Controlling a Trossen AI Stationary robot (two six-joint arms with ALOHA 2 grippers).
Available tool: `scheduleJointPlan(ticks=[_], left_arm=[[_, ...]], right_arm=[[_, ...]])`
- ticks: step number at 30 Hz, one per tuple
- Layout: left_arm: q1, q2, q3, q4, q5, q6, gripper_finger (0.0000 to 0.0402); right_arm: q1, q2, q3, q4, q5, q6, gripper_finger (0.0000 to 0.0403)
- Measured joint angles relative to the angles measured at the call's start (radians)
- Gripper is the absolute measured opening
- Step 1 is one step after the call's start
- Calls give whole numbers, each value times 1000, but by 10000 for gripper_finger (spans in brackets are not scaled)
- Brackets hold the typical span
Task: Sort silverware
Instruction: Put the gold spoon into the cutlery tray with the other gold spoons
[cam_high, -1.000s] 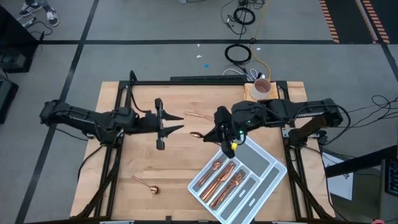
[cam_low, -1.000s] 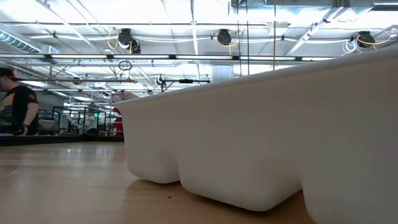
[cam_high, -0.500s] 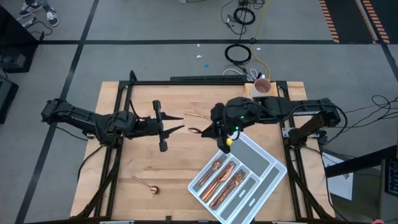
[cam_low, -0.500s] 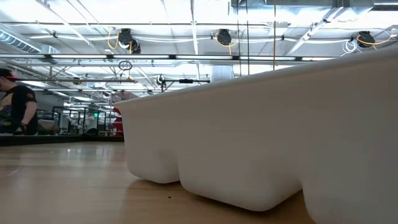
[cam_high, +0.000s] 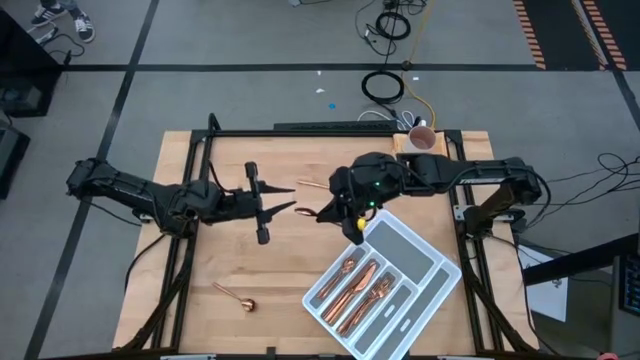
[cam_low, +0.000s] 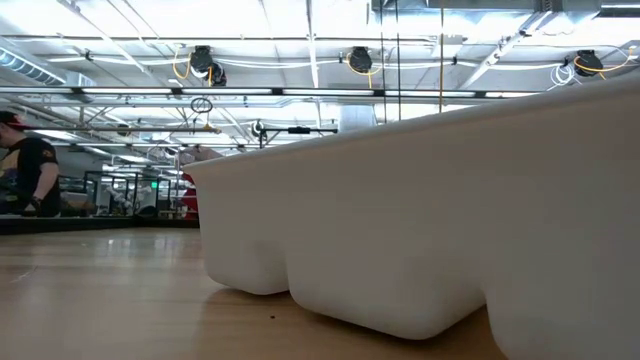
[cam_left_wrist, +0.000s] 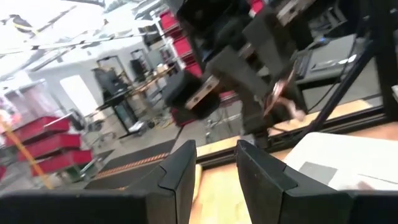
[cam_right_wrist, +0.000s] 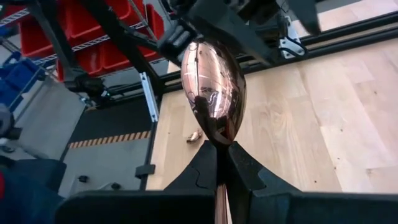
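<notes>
My right gripper (cam_high: 338, 207) hovers over the middle of the table, shut on a copper spoon (cam_right_wrist: 214, 81) whose bowl points toward my left gripper. My left gripper (cam_left_wrist: 217, 168) hangs level left of centre (cam_high: 283, 200), open, with nothing between its fingers. It faces the right arm and the spoon (cam_left_wrist: 280, 93). The grey-white tray (cam_high: 430, 262) lies aslant at the near right with several copper pieces (cam_high: 360, 285) in its compartments. One copper piece (cam_high: 315, 184) lies flat on the wood beyond the grippers, and a spoon (cam_high: 235, 296) lies at the near left. My right gripper pinches the spoon's neck (cam_right_wrist: 217, 134), just behind the bowl, between its two fingertips (cam_right_wrist: 202, 168). The handle runs back between the fingers, so they lie along it. They come from the table's right, slanting down. The spoon is lifted clear of the table.
A white cup (cam_high: 421, 140) stands at the far right corner. In the low view the tray's wall (cam_low: 420, 220) fills most of the picture, with bare wood left of it. A person (cam_low: 25, 175) stands far off in the room.
My right gripper has carried the spoon a short way toward the table's left, closer to my left gripper, and stays shut on it. My left gripper has rolled a little about its own line without leaving its place.
</notes>
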Motion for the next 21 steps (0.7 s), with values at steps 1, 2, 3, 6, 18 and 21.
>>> scheduleJointPlan(ticks=[1,2,3,6,18,21], left_arm=[[-2,0,0,-2,-14,1,123],[-6,0,0,-1,-30,7,123],[-10,0,0,-1,-50,20,123],[-29,0,0,-3,-106,57,123],[-65,0,0,6,-110,78,123],[-64,0,0,8,-112,78,123]], right_arm=[[0,-4,0,-10,1,-7,0],[0,-5,0,-19,5,-11,0],[-2,-6,0,-21,16,-13,0],[-16,-3,0,-25,22,-34,0],[-82,7,0,-1,-52,-66,0],[-78,32,0,15,-89,-66,0]])
